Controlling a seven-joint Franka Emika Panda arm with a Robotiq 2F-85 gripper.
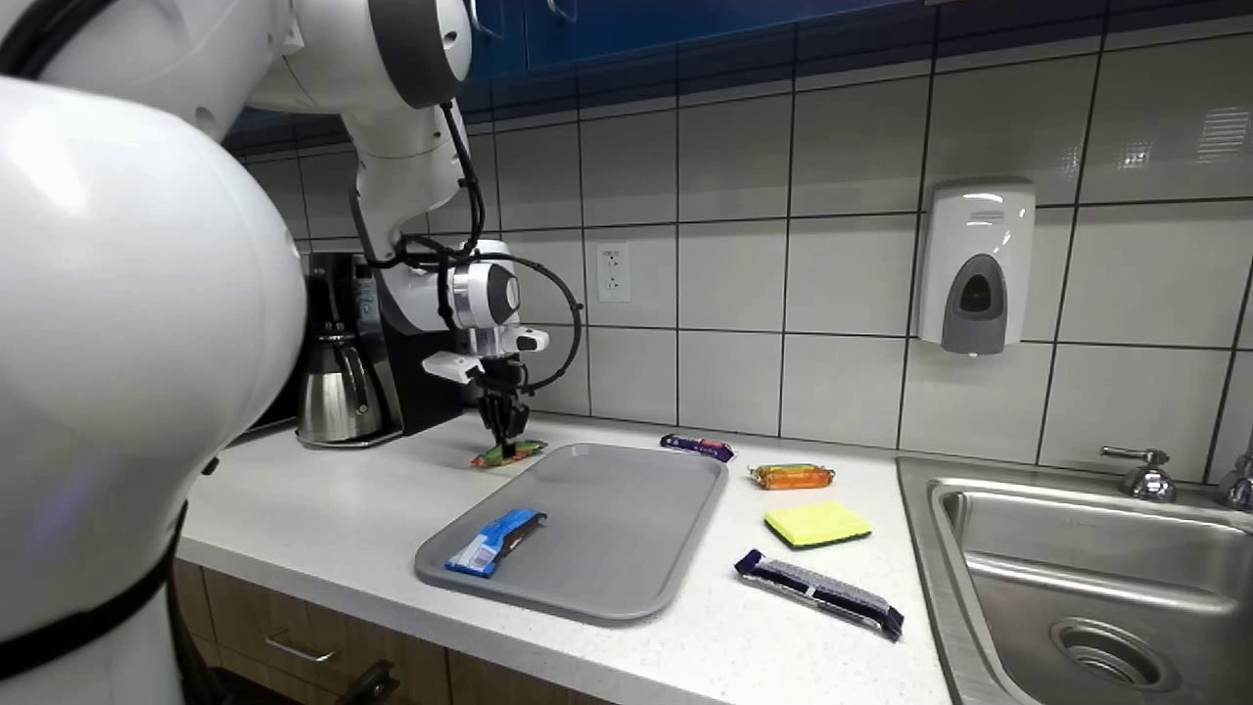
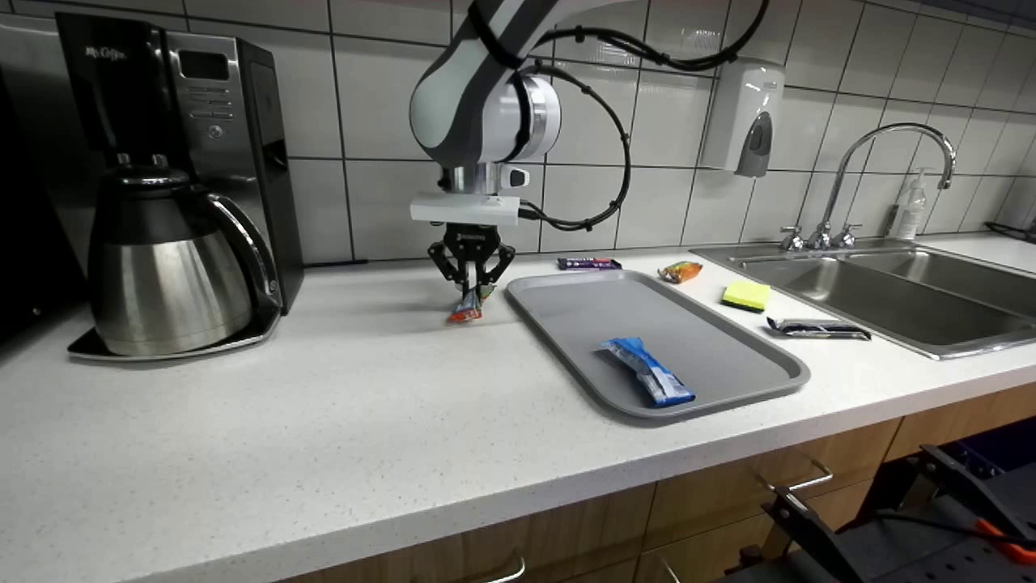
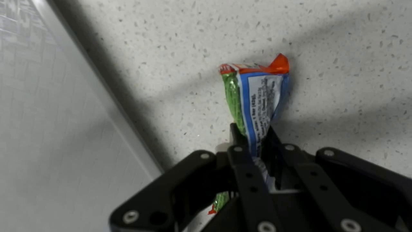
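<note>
Tabletop (image 1: 313,509), left to right: at the left in both exterior views stands a coffee maker (image 2: 222,121) with a steel carafe (image 2: 174,279), well apart from my tool (image 3: 253,137). The tool points downward and is drawn narrow, holding the green-and-red wrapped bar (image 3: 254,93) near its middle, as the wrist view shows. This bar is at the tabletop, just outside the grey tray (image 1: 607,529) on its coffee-maker side; whether its ends rest there or hang free I cannot tell. I judge the step in hand to be the grasp, seemingly made, and the next move to call for a straight upward lift, the squeeze maintained, with care that I do not brush the tray alongside. On the tray lies a blue packet (image 1: 496,541). Just behind the tray's far edge lies a purple bar (image 1: 697,446); then follow an orange packet (image 1: 793,477), a yellow sponge (image 1: 815,525), a long dark-wrapped bar (image 1: 820,592) and, rightmost, the sink (image 1: 950,587), none of them touching the tool.
</note>
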